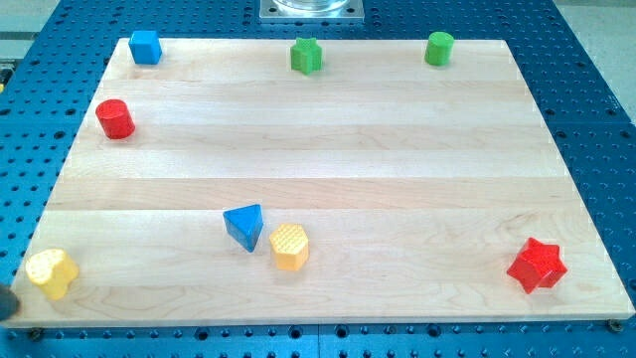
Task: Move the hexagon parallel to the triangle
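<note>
While my tip shows partly at the bottom left edge, two blue, two green, two red, two yellow blocks, yellow hexagon (289, 247) beside blue triangle (244, 227).

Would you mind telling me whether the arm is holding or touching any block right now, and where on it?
Nothing is held: my tip is partly in view at the bottom left edge, and the yellow hexagon lies free beside the blue triangle.

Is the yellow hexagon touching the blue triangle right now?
No: the yellow hexagon sits just to the view's right of the blue triangle, with a thin strip of board between them.
</note>
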Action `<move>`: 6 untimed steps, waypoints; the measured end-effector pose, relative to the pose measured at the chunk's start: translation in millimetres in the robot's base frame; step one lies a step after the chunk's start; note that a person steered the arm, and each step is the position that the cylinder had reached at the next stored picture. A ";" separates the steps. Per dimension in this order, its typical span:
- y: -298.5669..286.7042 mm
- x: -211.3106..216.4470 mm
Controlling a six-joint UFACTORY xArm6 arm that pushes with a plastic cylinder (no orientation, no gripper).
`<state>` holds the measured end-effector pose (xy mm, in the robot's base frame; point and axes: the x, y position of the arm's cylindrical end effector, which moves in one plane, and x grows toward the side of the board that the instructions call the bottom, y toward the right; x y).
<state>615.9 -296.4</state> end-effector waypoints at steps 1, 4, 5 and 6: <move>13.4 -6.0; 77.1 2.7; 56.1 -15.6; 59.4 -42.4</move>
